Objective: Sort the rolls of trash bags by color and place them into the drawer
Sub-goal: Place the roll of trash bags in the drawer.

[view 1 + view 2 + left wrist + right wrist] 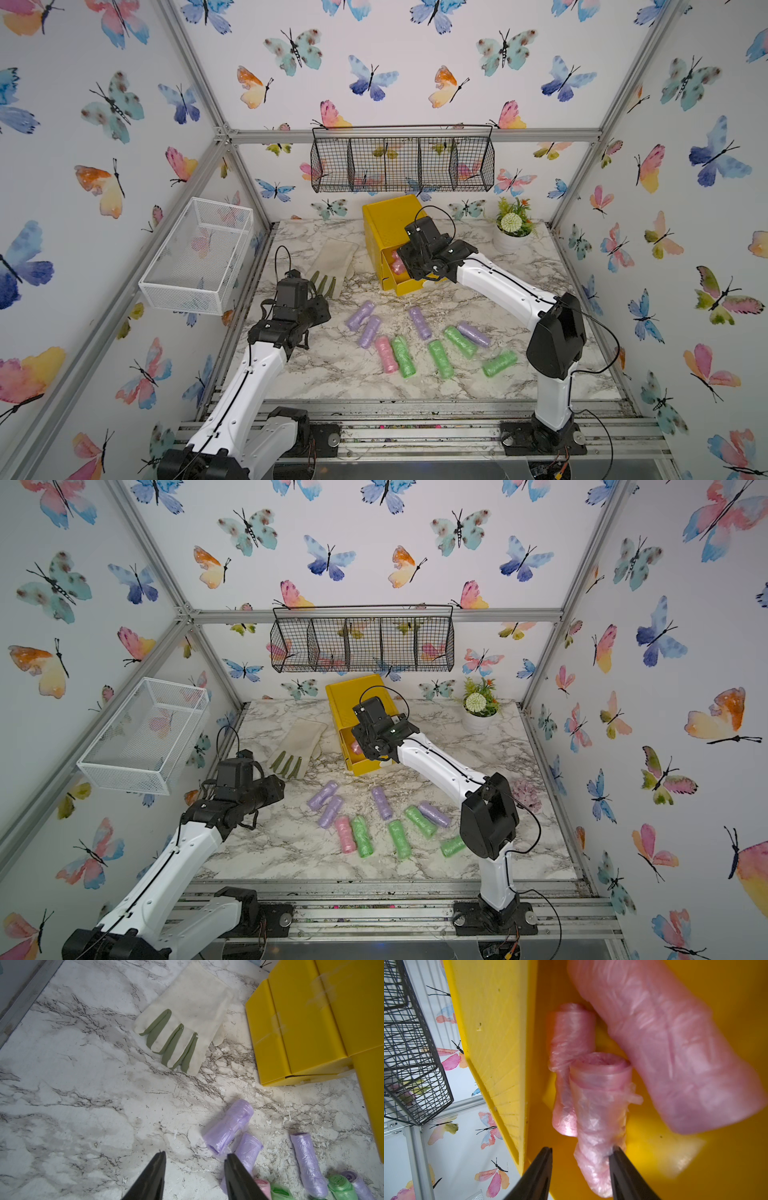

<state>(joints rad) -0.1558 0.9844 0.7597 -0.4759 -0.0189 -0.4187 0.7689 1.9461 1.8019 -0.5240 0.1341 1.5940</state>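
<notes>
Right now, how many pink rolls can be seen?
4. One pink roll lies on the table beside a green roll; three pink rolls are inside the open yellow drawer. Others may be hidden deeper inside.

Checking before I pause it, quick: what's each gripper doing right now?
Left gripper: open, holding nothing.
Right gripper: open inside the drawer; a pink roll lies loose between its jaws.
</notes>
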